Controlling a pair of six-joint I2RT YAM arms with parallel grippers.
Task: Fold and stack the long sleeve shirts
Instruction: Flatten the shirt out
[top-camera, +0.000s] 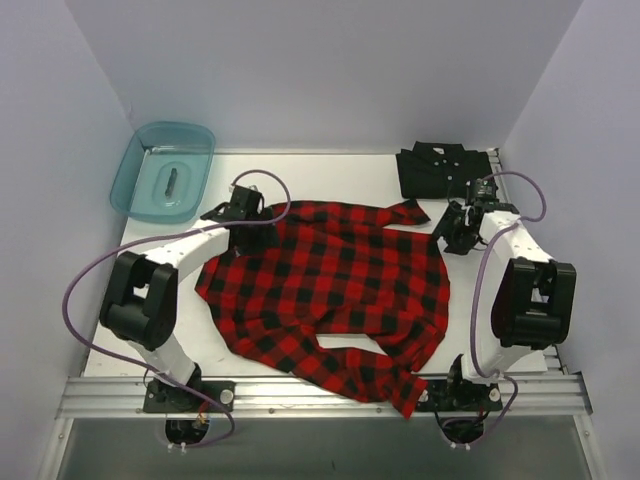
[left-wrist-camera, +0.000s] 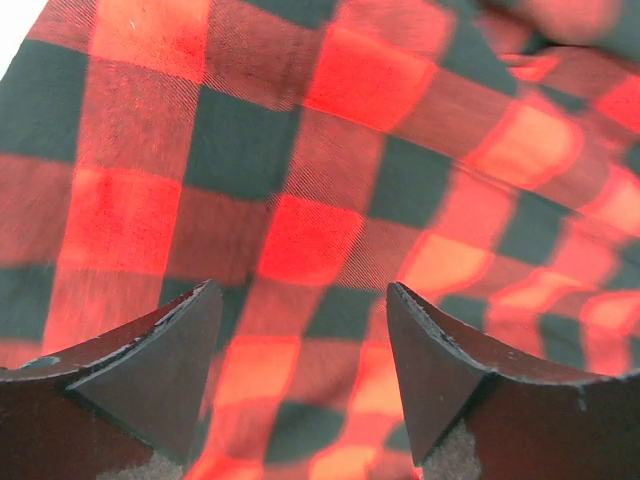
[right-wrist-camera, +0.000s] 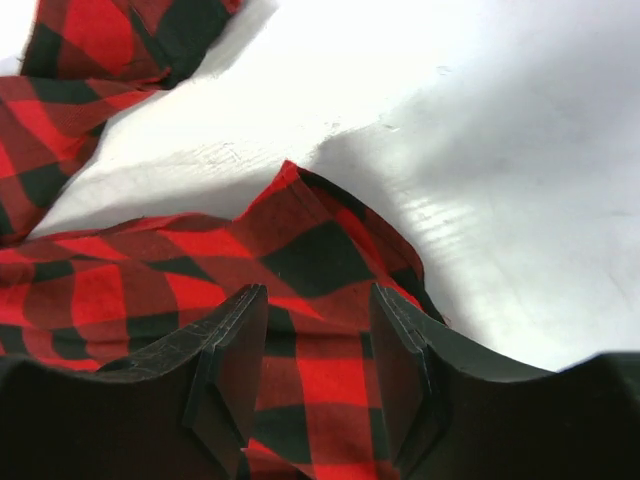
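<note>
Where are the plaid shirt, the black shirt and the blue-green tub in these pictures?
red-and-black plaid shirt (top-camera: 330, 280): top view, middle of its spread body.
folded black shirt (top-camera: 437, 171): top view, centre of the bundle.
teal plastic bin (top-camera: 124, 180): top view, its left wall.

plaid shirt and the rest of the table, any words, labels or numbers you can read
None readable: no words, labels or numbers show on the plaid shirt, the black shirt or the teal bin in any view.
</note>
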